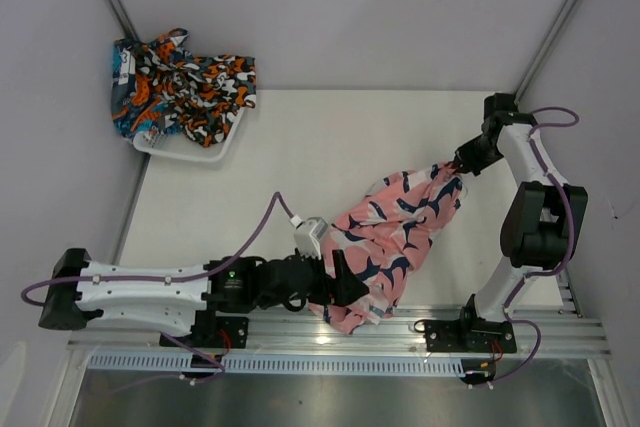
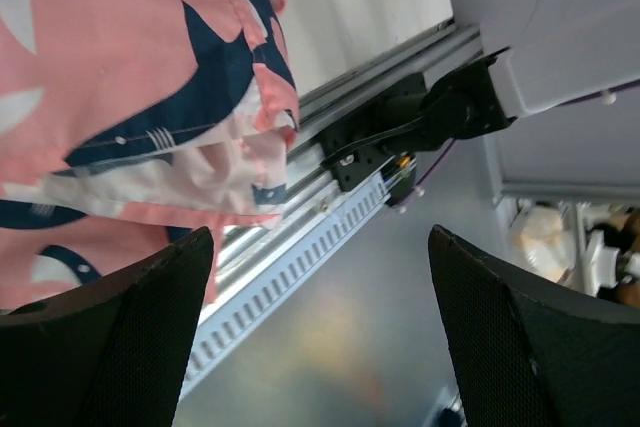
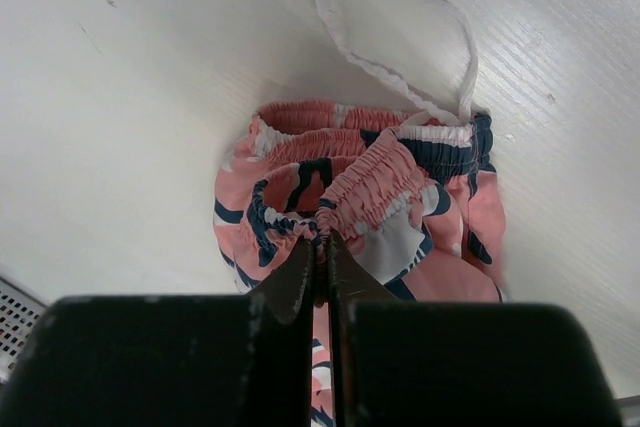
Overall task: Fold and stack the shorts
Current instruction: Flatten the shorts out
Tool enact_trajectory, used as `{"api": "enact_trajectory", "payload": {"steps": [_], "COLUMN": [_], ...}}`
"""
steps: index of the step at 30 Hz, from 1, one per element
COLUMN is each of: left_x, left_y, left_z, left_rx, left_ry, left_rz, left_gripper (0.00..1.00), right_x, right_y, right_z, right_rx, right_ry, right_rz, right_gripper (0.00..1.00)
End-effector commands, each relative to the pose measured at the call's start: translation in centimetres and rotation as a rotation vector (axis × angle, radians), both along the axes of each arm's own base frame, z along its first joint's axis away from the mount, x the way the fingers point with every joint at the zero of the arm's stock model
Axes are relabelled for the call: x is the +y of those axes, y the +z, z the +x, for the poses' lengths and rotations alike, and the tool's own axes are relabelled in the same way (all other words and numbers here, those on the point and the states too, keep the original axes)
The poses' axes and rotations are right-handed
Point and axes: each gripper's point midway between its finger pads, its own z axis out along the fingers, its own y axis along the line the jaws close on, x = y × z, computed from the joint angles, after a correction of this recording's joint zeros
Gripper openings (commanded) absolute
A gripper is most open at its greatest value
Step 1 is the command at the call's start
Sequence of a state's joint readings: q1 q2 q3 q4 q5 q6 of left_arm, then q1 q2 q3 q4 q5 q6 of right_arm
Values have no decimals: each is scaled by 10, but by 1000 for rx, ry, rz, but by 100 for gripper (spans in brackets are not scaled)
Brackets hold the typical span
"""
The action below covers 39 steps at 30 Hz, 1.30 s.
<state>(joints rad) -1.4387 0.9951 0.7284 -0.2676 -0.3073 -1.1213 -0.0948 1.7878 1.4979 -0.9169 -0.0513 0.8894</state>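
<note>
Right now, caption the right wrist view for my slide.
Right gripper shut on the waistband of the pink shorts, white drawstring looped on the table.

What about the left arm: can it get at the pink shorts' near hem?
Probably yes: the left gripper stands open right beside the pink shorts, nothing between them; the right gripper holds their waistband.

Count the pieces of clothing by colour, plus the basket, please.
Pink soft fabric shorts with navy-white shapes: 1
Black fabric shorts with orange-white blotches: 1
Teal-navy fabric shorts with orange-white graphics: 1
White plastic mesh basket: 1
Total: 4
</note>
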Motion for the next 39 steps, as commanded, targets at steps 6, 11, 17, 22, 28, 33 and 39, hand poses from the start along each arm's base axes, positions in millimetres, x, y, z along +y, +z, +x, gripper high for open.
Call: {"api": "enact_trajectory", "payload": {"steps": [6, 11, 17, 22, 28, 33, 39], "left_x": [-44, -71, -77, -86, -92, -86, -84], "left_y": [13, 20, 13, -4, -22, -36, -47], "left_z": [-18, -20, -11, -5, 4, 16, 30], "left_rx": [71, 73, 47, 58, 81, 64, 33], "left_ry": [257, 269, 322, 341, 363, 422, 487], "left_rz": [-183, -204, -190, -150, -111, -75, -51], "left_gripper": [91, 88, 85, 80, 78, 75, 64], "right_x": [-1, 2, 3, 4, 2, 3, 2], "right_y": [5, 6, 6, 7, 12, 13, 12], "right_z": [0, -3, -7, -7, -6, -6, -8], "right_rx": [-32, -36, -61, -66, -82, -87, -87], "right_ry": [-18, -11, -15, -7, -6, -3, 0], "right_rz": [9, 24, 30, 46, 52, 59, 64], "right_gripper": [0, 0, 0, 0, 0, 0, 0]}}
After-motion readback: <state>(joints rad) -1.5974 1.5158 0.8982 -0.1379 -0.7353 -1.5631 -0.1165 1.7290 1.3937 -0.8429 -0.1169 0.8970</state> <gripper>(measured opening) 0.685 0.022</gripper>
